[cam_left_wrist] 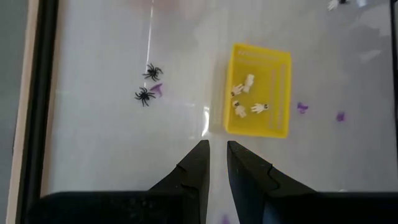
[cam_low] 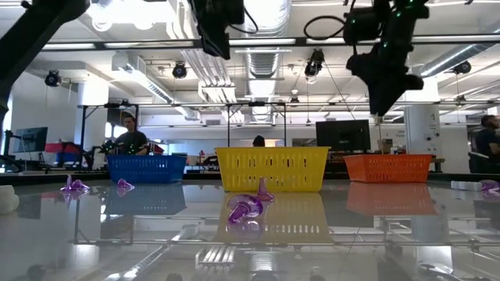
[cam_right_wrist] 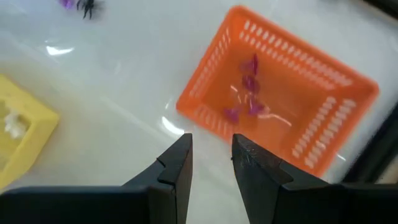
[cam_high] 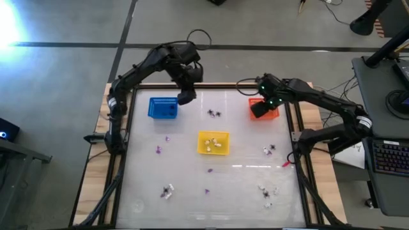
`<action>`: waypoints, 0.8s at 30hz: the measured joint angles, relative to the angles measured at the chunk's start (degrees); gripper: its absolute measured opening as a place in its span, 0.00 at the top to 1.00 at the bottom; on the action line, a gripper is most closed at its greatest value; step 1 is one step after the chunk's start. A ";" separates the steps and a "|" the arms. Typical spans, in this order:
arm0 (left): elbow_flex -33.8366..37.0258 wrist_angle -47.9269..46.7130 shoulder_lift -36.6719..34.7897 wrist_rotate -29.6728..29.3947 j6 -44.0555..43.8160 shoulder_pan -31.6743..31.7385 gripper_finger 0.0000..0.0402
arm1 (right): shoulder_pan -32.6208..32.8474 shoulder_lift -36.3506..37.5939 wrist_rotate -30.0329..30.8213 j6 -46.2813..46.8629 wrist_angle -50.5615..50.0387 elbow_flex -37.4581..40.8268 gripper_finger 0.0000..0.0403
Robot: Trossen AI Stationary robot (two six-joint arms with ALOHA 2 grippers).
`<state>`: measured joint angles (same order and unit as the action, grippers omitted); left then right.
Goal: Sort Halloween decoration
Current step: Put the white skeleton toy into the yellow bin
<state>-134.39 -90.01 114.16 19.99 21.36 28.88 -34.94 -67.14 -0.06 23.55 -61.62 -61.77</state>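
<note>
My right gripper point(cam_right_wrist: 211, 155) hangs over the orange basket point(cam_right_wrist: 323, 140), fingers parted by a narrow gap and holding nothing; purple trinkets point(cam_right_wrist: 247, 93) lie inside it. My left gripper point(cam_left_wrist: 216, 163), closed on a small item, waits beside the blue basket point(cam_high: 163, 108). Black spiders point(cam_left_wrist: 148, 84) sit loose on the table point(cam_high: 243, 185).

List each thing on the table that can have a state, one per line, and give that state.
Blue basket: upright, contents not visible.
Yellow basket: upright, holds white trinkets.
Orange basket: upright, holds purple trinkets.
Black spiders: loose on the table, unsorted.
Left gripper: narrow gap, holding a small item, raised by the blue basket.
Right gripper: open, empty, above the orange basket.
</note>
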 joint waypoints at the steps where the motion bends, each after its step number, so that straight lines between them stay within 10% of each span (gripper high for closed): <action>1: 0.21 -0.01 -0.74 -0.05 -0.07 -0.31 0.90 | 0.62 0.76 -0.02 0.79 -1.01 -0.12 0.74; 24: 4.37 0.03 -16.93 -6.71 -7.45 -10.51 0.90 | 27.61 7.66 -8.91 24.11 -4.29 0.30 0.74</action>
<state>-130.01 -89.97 97.23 13.28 13.91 18.37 -7.33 -59.48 -8.97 47.66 -65.91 -61.47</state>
